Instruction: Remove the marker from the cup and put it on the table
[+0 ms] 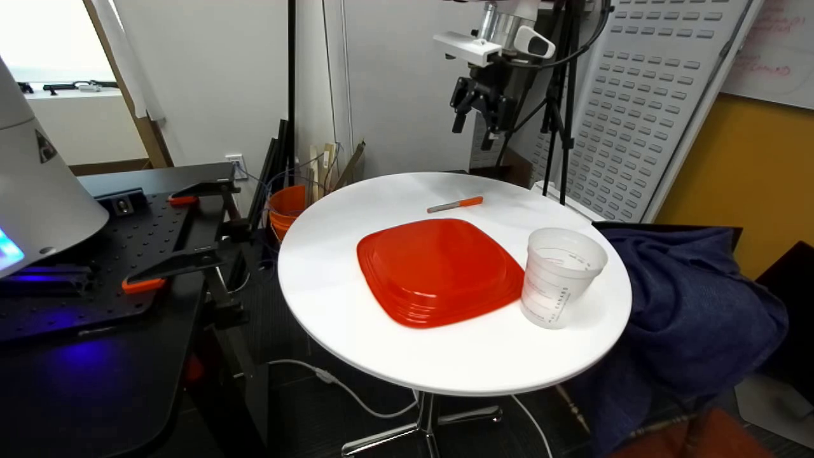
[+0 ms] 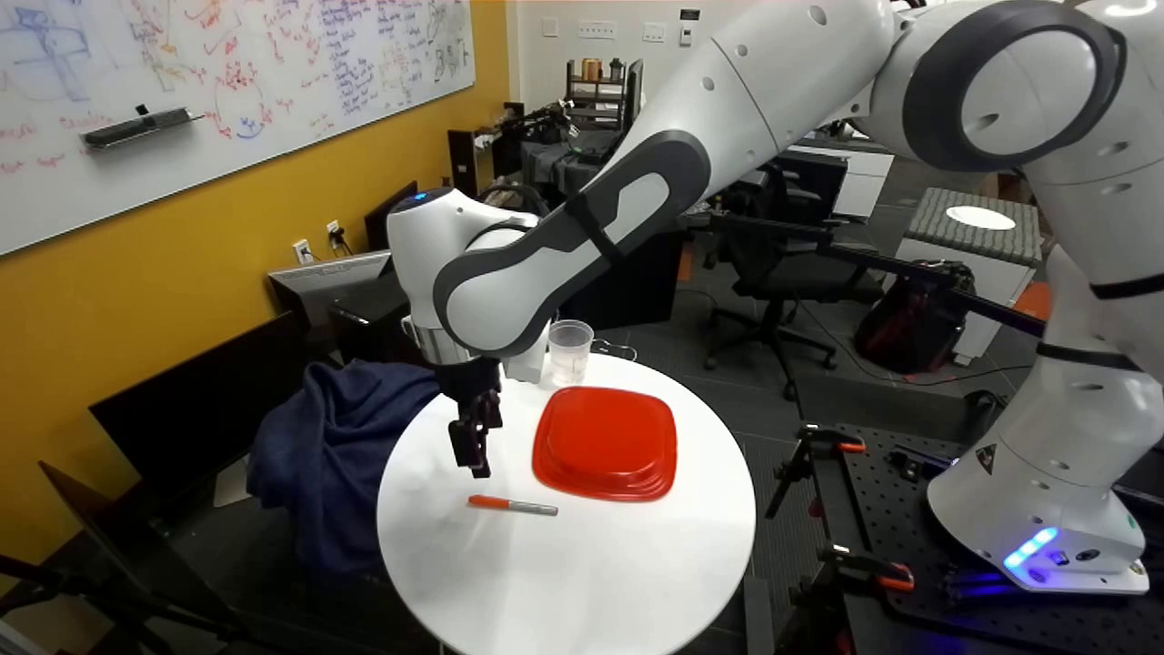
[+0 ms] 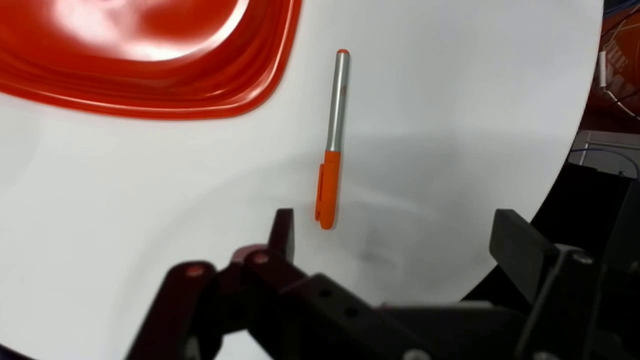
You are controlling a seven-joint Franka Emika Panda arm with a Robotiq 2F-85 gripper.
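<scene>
The marker [image 1: 455,205] lies flat on the round white table [image 1: 445,359], apart from the cup. It has an orange cap and a grey body, and it also shows in the wrist view [image 3: 333,145] and in an exterior view [image 2: 514,506]. The translucent cup [image 1: 553,286] stands upright near the table's edge; it also shows in an exterior view [image 2: 569,353] and is out of the wrist view. I see nothing inside it. My gripper [image 3: 392,215] is open and empty above the table, beyond the marker's cap end. It shows in both exterior views [image 1: 473,132] [image 2: 477,441].
A square red plate [image 1: 439,273] lies upside down on the table between the marker and the cup. A dark blue cloth [image 1: 693,312] hangs over a chair beside the table. A black bench [image 2: 896,509] with clamps carries the arm's base. A tripod [image 1: 559,121] stands behind the gripper.
</scene>
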